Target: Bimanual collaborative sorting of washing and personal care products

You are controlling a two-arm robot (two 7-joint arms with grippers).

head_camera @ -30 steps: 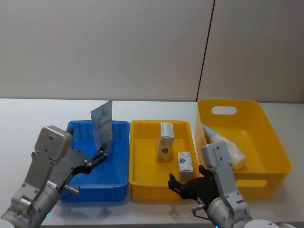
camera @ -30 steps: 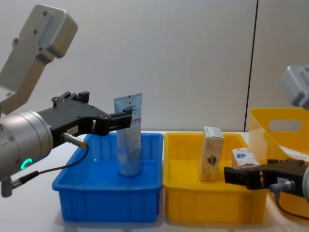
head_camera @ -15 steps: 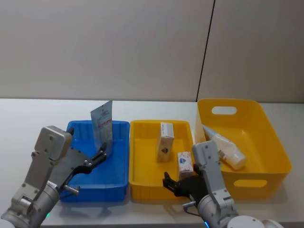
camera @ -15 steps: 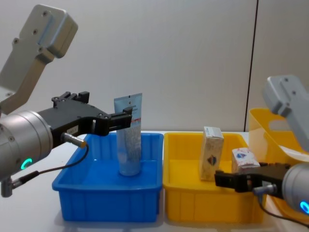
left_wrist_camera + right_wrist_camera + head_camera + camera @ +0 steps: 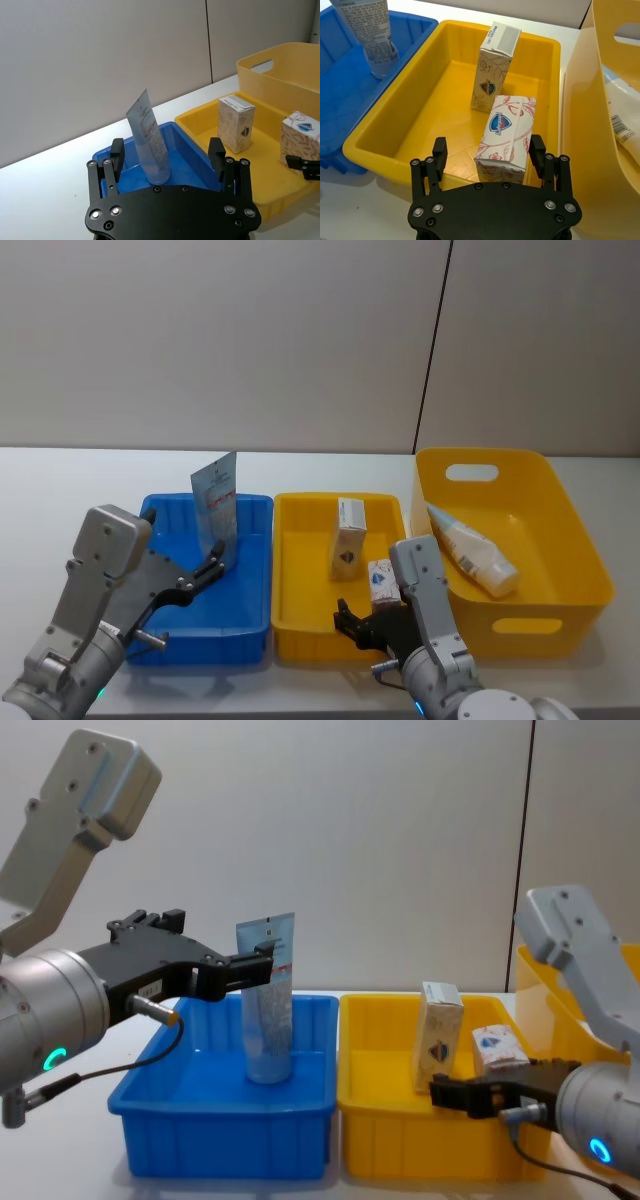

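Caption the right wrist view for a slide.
Open right gripper poised around small floral carton in yellow tray, beside a taller carton.

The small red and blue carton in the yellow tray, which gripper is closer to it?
Right. The right gripper sits open around the small carton; the left gripper is over the blue bin.

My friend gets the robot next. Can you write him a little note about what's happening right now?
Left gripper: open, either side of the narrow bluish tube, which stands upright in the blue bin.
Right gripper: open, at the small white carton in the yellow tray.
The taller cream carton stands behind it.
The wide tube lies in the yellow basket.
Done: everything sits in a container.
Left: probably grasping the small carton; its destination is unclear.
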